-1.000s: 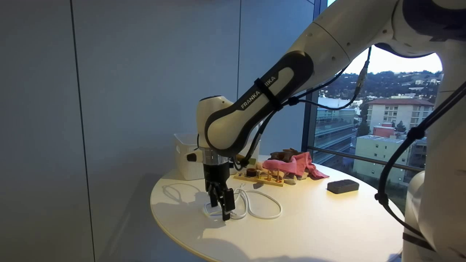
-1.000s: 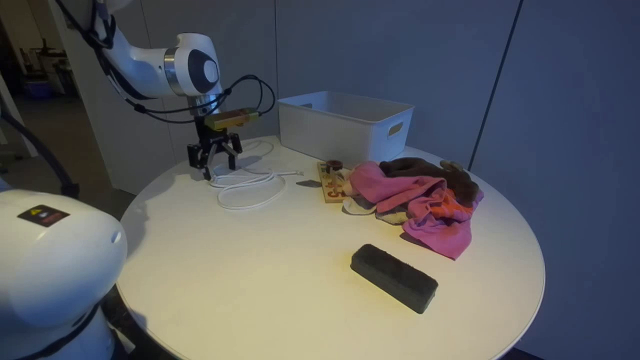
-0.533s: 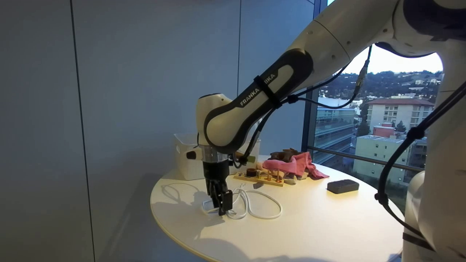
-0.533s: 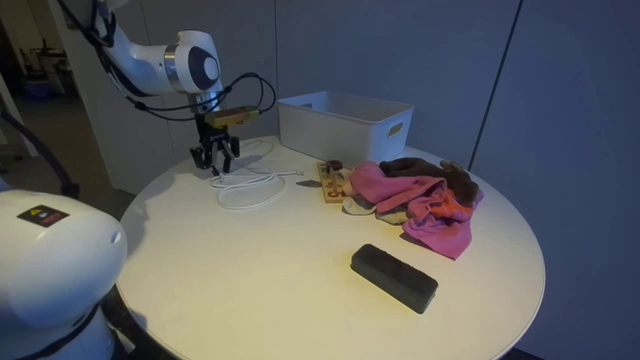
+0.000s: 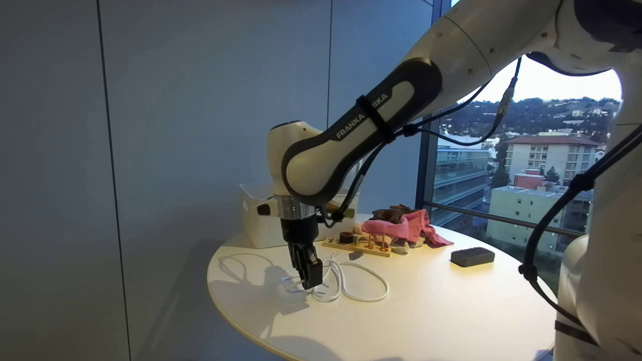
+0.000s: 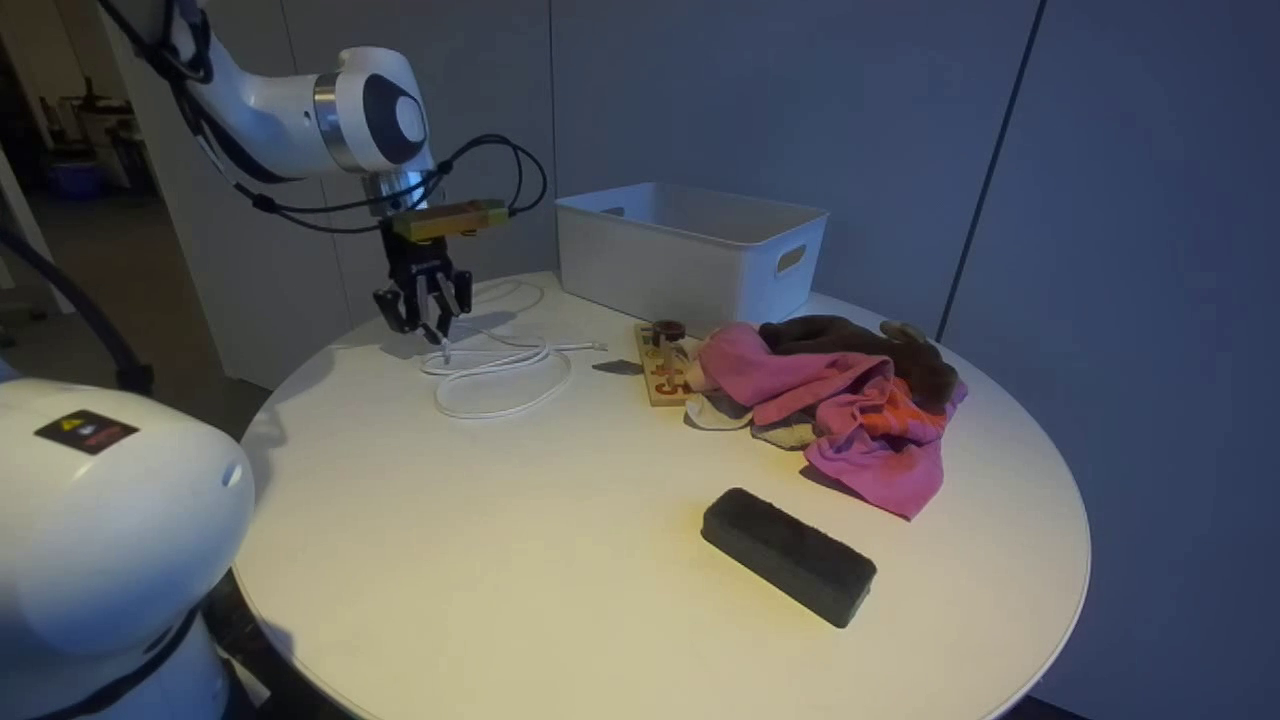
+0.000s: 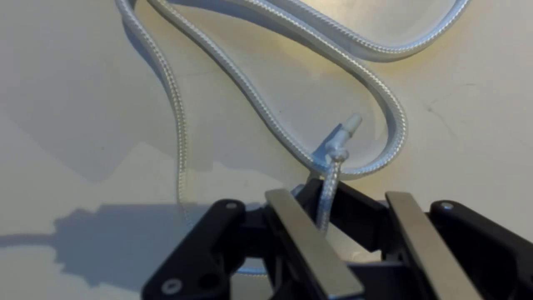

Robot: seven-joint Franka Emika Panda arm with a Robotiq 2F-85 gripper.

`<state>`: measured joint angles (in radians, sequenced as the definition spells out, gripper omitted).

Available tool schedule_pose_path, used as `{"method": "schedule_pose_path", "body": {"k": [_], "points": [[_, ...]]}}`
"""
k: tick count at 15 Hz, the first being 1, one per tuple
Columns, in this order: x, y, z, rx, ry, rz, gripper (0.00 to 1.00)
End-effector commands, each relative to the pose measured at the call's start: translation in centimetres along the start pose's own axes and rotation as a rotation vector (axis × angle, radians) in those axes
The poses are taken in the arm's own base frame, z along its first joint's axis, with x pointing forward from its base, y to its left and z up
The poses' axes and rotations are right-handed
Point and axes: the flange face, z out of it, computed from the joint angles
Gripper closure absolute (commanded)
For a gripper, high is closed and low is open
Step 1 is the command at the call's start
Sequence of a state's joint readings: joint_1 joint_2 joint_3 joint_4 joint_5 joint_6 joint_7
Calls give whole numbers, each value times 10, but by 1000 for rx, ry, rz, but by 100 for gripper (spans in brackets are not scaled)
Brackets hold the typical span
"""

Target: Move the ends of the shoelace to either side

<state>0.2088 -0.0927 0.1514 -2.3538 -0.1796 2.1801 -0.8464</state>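
The white shoelace [image 7: 250, 89] lies in loose loops on the round table, seen in all views. My gripper [image 7: 325, 185] has its fingertips together over the loops, pinching the cord near one end of the shoelace [image 7: 343, 133]. That end, with a small knot behind its tip, sticks out past the fingers in the wrist view. In both exterior views the gripper [image 5: 312, 285] points down just above the table; a short white piece hangs under the fingertips of the gripper [image 6: 438, 335]. Another end of the shoelace [image 6: 598, 346] rests on the table toward the wooden board.
A white box [image 6: 650, 255] stands at the back by the wall. Before it lie a wooden board with pegs [image 6: 665, 380] and a heap of pink and brown cloth [image 6: 850, 400]. A dark block [image 6: 790, 555] sits nearer the table's rim [image 6: 1075, 600].
The jaws came together from wide apart, taking hold of the shoelace near its end. The gripper then rose slightly. The larger loops lie as before.
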Motion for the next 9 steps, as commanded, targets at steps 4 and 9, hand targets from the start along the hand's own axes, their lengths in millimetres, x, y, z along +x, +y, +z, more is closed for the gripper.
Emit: {"method": "schedule_pose_path", "body": {"k": [4, 9], "points": [[-9, -48, -89, -318, -100, 7, 95], [21, -34, -121, -570, -24, 47, 94]]}}
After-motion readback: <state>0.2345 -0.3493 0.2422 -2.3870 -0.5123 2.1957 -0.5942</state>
